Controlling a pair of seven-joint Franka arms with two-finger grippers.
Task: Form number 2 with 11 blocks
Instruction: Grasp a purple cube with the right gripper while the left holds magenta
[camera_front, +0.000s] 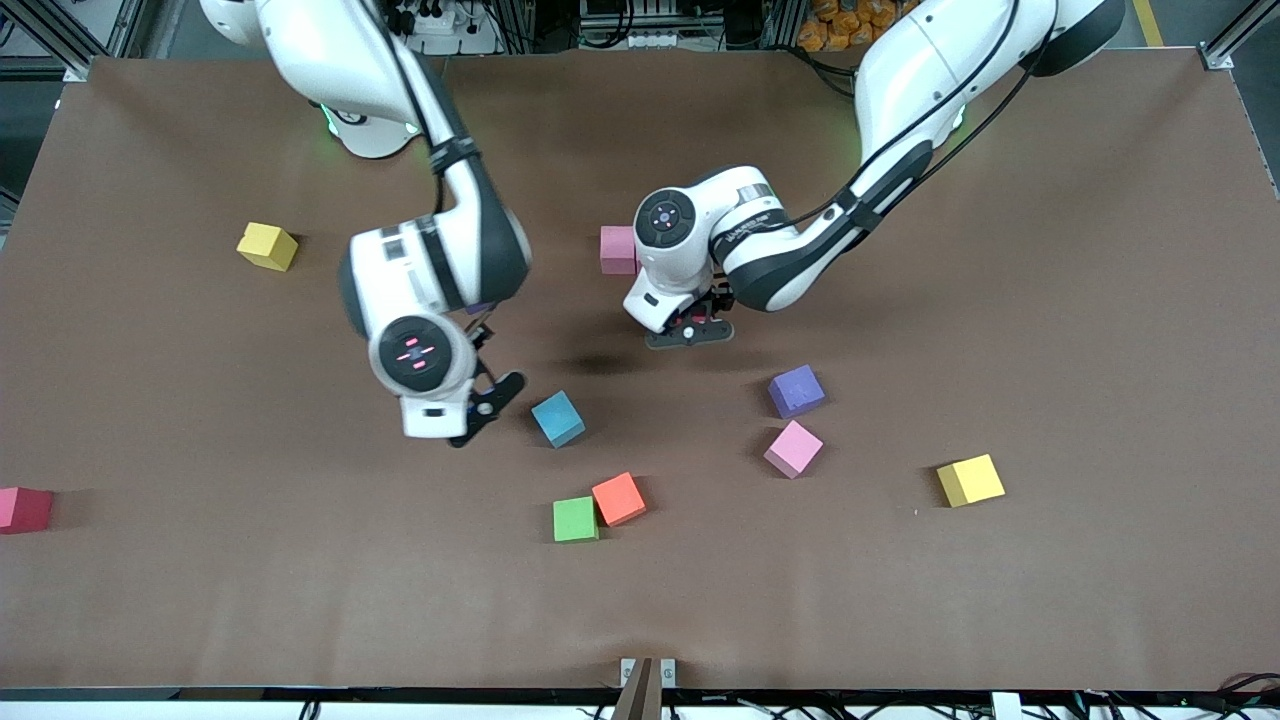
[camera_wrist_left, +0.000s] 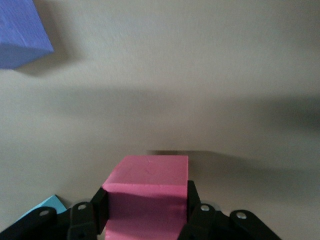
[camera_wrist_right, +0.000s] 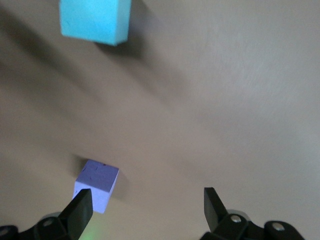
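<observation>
My left gripper (camera_front: 690, 332) hangs over the table's middle, shut on a pink block (camera_wrist_left: 147, 192); that block is hidden under the hand in the front view. My right gripper (camera_front: 488, 410) is open and empty, beside the blue block (camera_front: 558, 418). A purple block (camera_wrist_right: 97, 185) lies by one of its fingers (camera_wrist_right: 80, 212). Loose on the table lie another pink block (camera_front: 618, 250), a purple (camera_front: 797, 390), a pink (camera_front: 793, 448), an orange (camera_front: 619, 498), a green (camera_front: 575, 519), two yellows (camera_front: 267, 246) (camera_front: 970, 480) and a red (camera_front: 24, 509). No number 2 shows.
The brown table (camera_front: 1100, 300) has bare room toward the left arm's end and along the edge nearest the front camera. A small bracket (camera_front: 647, 675) sits at that edge.
</observation>
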